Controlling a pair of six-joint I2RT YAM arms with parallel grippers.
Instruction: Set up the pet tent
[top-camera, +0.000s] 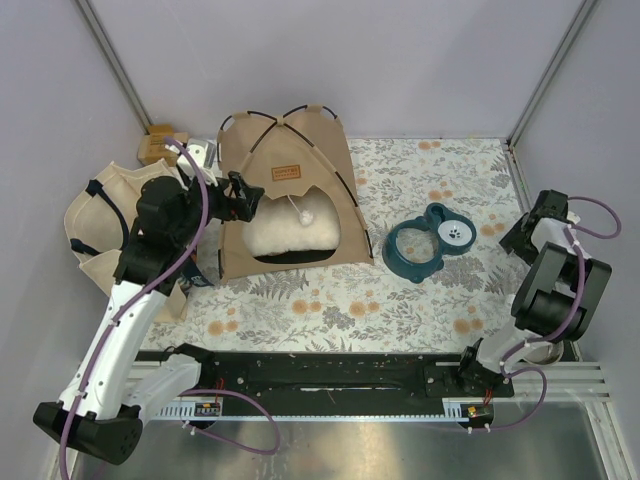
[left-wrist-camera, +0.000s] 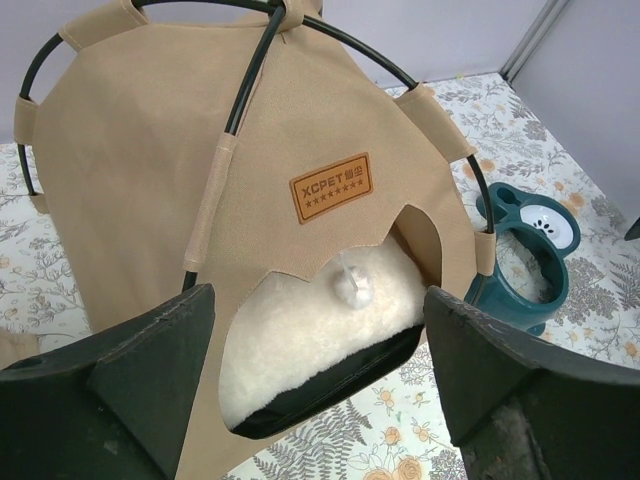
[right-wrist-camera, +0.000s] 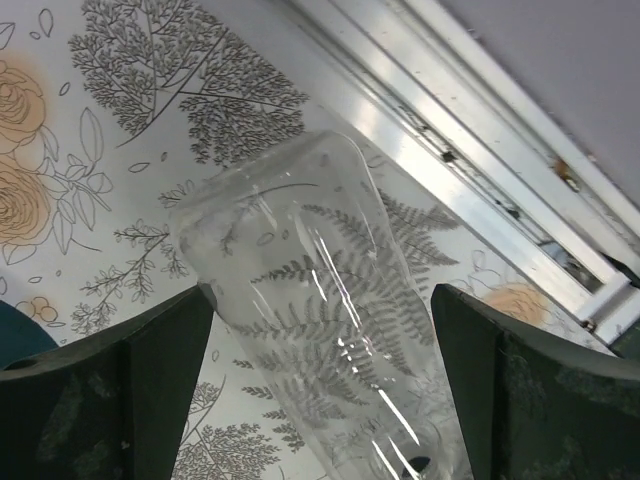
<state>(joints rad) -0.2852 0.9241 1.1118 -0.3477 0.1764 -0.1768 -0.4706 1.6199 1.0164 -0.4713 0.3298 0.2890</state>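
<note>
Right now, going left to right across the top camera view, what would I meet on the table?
beige tote bag → pet tent, with the cream pillow inside it → teal pet feeder → right arm

Overhead view, close wrist views, tent (top-camera: 320, 160) (left-wrist-camera: 130, 180) shared

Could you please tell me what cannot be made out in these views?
Back wall of the pet tent: top view, hidden by its own canvas.
Rear of the pillow: left wrist view, covered by the tent front.
Tent-side edge of the tote bag: top view, behind the left arm.
Lower end of the clear bottle: right wrist view, cut off by the bottom edge.
</note>
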